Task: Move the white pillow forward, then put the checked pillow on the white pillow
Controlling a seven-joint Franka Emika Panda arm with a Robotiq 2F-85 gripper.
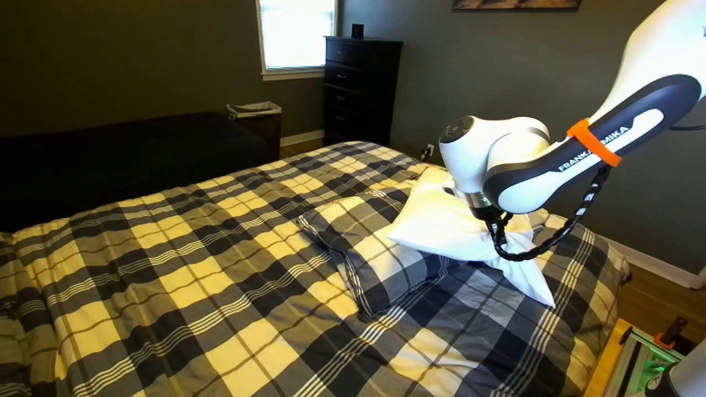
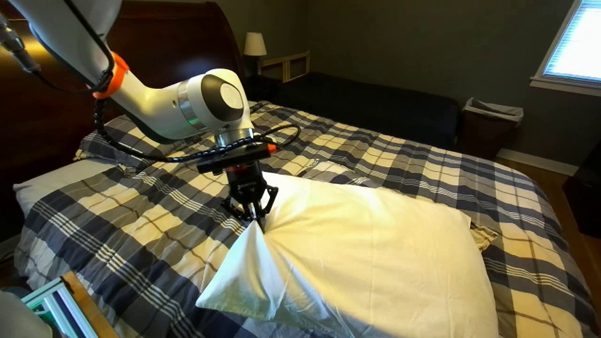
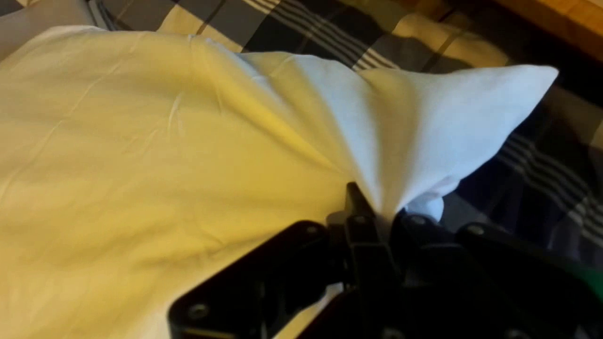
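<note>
White pillow (image 2: 389, 244): in an exterior view we see it filling the lower middle and lower right, creases fanning out from a pinched spot, one corner drooping toward the lower left of the frame.
Gripper (image 2: 256, 219): we have it left of centre in an exterior view, pointing down at that pinch; in the wrist view it enters from the bottom.
Fingers (image 3: 356, 202): we find them drawn together, a gathered fold of the white pillow clamped between them near that corner.
Checked pillow (image 1: 375, 248): in an exterior view we see it near the centre on the bedspread (image 1: 176, 270), its right part hidden by the white pillow; whether the two touch, we cannot tell.
Arm (image 1: 529, 190): we see it reaching in from the upper right of this frame, an orange band (image 1: 593, 142) around it.
Dresser (image 1: 361, 88): black, upper middle, right of the window (image 1: 298, 36).
Bin (image 1: 267, 132): we see it left of the dresser, pale lining (image 1: 256, 110) at its top.
Lamp (image 2: 255, 44): white-shaded, in the upper middle, just right of the headboard (image 2: 173, 37).
</note>
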